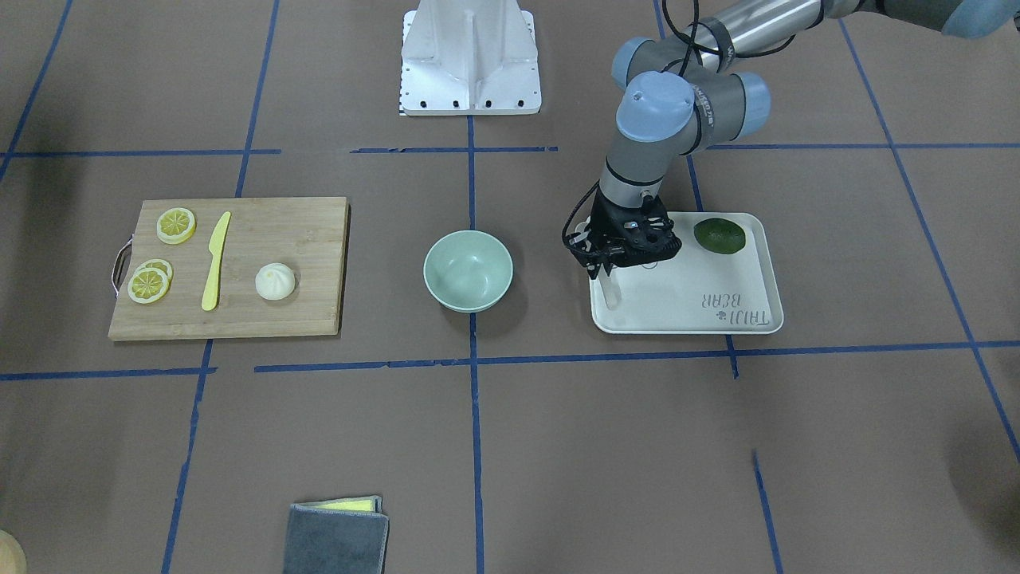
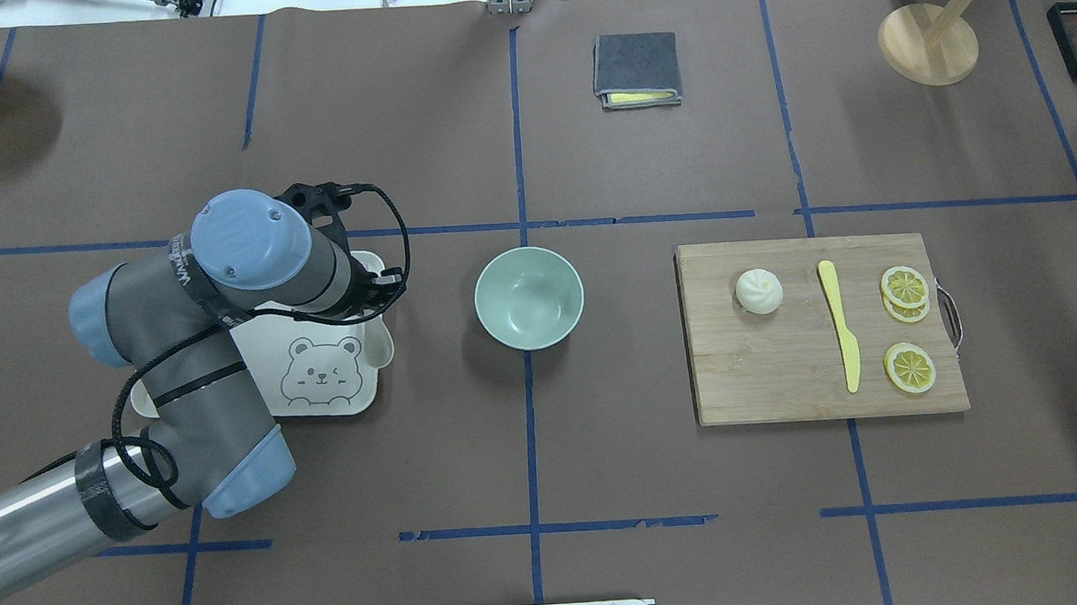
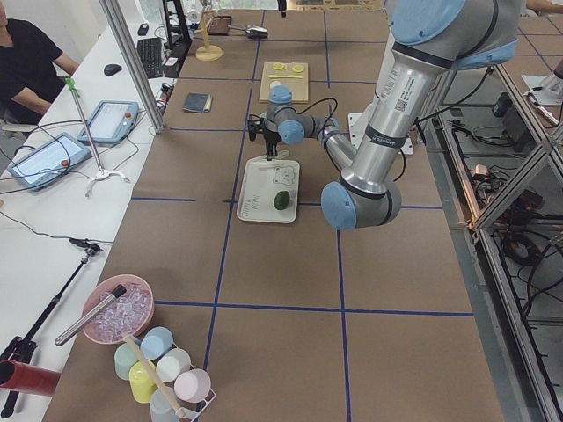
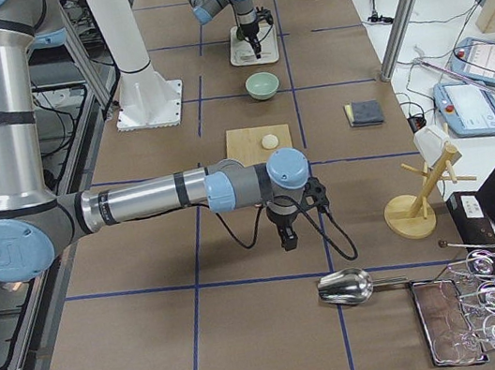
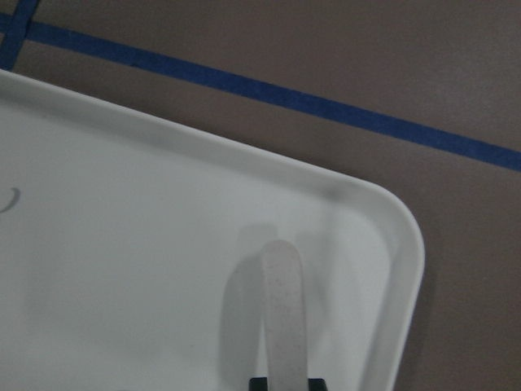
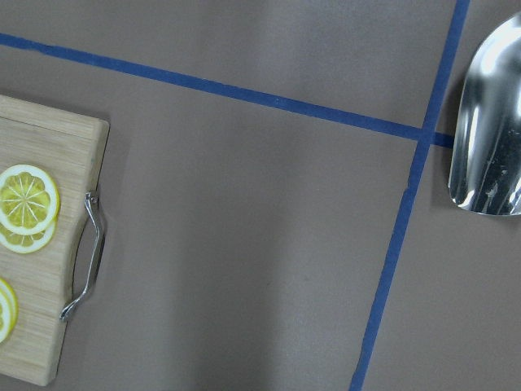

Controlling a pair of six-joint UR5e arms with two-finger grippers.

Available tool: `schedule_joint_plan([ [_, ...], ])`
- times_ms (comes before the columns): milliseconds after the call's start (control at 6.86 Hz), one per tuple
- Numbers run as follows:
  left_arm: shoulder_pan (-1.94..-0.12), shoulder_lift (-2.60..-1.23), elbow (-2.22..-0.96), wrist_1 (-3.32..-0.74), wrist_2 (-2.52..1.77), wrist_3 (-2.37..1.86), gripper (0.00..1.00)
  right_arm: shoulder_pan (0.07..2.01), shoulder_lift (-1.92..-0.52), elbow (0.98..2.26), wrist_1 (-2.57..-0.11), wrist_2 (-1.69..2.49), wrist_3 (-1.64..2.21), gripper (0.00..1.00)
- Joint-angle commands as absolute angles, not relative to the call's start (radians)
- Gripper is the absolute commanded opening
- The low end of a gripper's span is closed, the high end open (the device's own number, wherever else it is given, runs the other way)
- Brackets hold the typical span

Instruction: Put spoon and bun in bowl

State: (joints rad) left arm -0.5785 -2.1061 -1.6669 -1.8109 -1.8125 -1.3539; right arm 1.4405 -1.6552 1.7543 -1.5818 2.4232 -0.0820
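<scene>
the left gripper (image 5: 285, 383) is over a corner of the white tray (image 1: 685, 279). its two fingers (image 5: 258, 384) press on the sides of the spoon (image 5: 281, 314) and pinch the handle. the handle's round end points to the tray's corner and throws a shadow on the tray. i cannot tell if the spoon touches the tray. a green fruit (image 1: 719, 236) lies on the tray too. the green bowl (image 1: 468, 301) stands between the tray and the wooden board (image 1: 311, 239). the bun (image 1: 275, 281) sits on the board, near a yellow knife (image 1: 215, 263) and lemon slices (image 1: 175, 225). the right gripper (image 4: 286, 235) hangs over the brown table (image 1: 558, 446) past the board, near a shiny metal scoop (image 4: 345, 287). i cannot tell if it is spread or pressed together.
</scene>
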Motion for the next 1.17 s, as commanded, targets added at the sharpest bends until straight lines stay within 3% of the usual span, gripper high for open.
schedule_joint_plan([
  [0, -0.571, -2.253, -1.652, -1.804, -1.806, -1.182, 0.0, 1.439, -1.655, 1.755, -1.572, 2.425, -0.083, 1.0],
  [438, -0.481, -2.445, -1.501, -1.818, -1.596, -1.131, 0.0, 1.411, -1.652, 1.756, -1.572, 2.437, -0.083, 1.0],
  [875, -0.471, -2.436, -1.457, -1.867, -1.563, -1.089, 0.0, 1.404, -1.649, 1.756, -1.552, 2.496, -0.08, 1.0],
  [1021, -0.471, -2.422, -1.463, -1.867, -1.563, -1.094, 0.09, 1.384, -1.641, 1.755, -1.552, 2.494, -0.08, 1.0],
])
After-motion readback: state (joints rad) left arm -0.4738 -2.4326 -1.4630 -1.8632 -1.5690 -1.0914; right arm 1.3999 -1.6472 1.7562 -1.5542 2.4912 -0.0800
